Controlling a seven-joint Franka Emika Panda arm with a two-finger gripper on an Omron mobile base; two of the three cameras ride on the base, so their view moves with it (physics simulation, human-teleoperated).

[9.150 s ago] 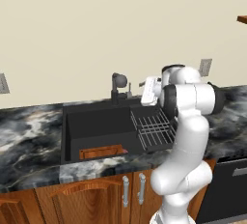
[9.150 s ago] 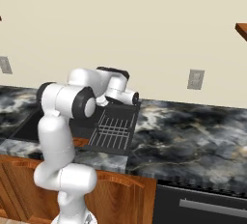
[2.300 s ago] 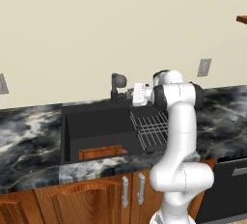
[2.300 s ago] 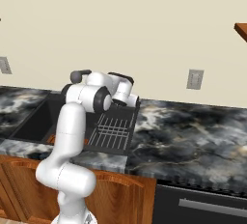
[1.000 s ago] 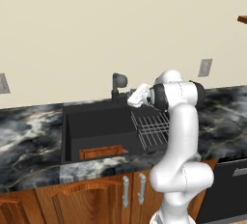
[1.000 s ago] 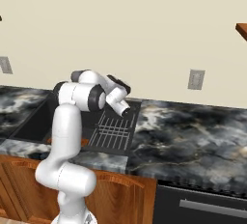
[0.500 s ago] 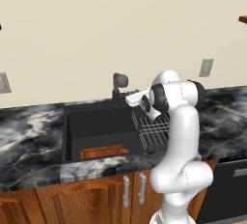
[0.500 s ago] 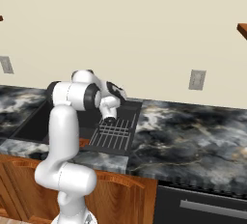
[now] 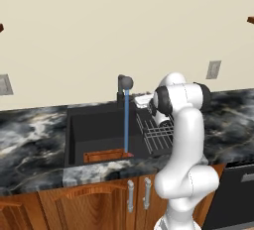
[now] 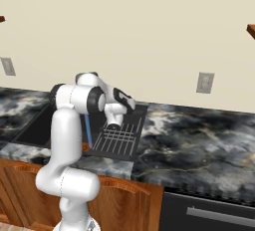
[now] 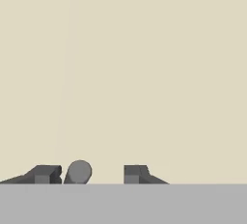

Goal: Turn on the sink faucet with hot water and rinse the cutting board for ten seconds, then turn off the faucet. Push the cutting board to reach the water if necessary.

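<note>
Water (image 9: 126, 122) hits cutting board (image 9: 104, 155); pincer (image 11: 91, 174) open, lever possibly between tips.

Water (image 9: 126, 122) now runs from the tap (image 9: 124, 83). There was none before. The thin blue stream falls straight down and lands on the right end of the wooden board (image 9: 105, 155) in the sink (image 9: 94, 125). The robot's hand (image 9: 143, 100) has moved down and closer to the tap.

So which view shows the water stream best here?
The left base view: the water runs unobstructed from the sink faucet down to the cutting board. The right base view shows a short stretch beside the arm.
</note>
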